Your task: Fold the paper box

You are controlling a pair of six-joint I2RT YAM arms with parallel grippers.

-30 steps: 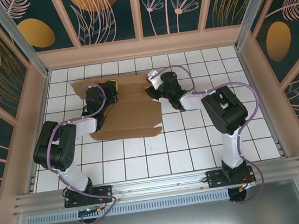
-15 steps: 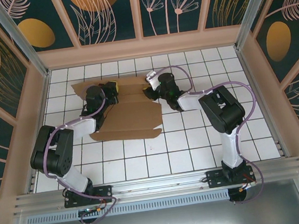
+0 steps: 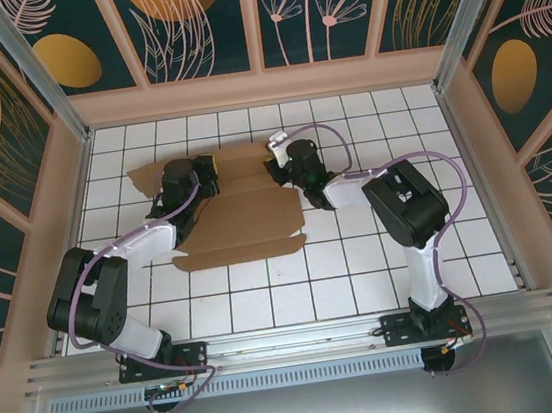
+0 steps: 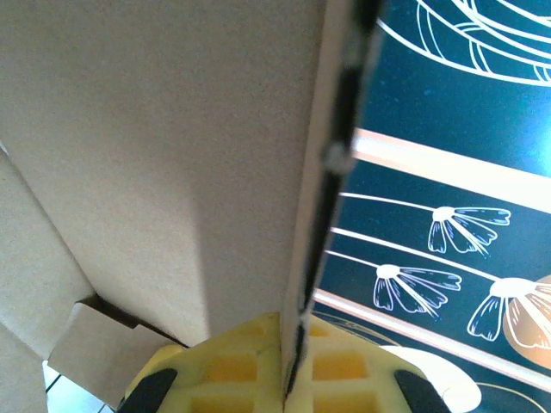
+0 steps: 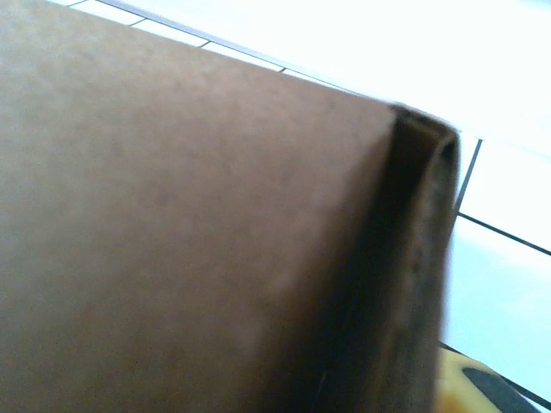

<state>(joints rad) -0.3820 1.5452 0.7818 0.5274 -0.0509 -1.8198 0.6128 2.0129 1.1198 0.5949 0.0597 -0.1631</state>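
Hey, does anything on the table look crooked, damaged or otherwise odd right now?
Nothing looks torn or spilled. The paper box lies slightly askew to the tiles, and one flap stands up, pinched at its edge by the left gripper.

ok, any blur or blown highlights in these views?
Top external: sharp, evenly lit, the brown cardboard paper box clearly outlined. Left wrist: the box close and soft, its near face shaded; the flowered dark wall panel crisper. Right wrist: the box heavily blurred, white table tiles washed out by glare.
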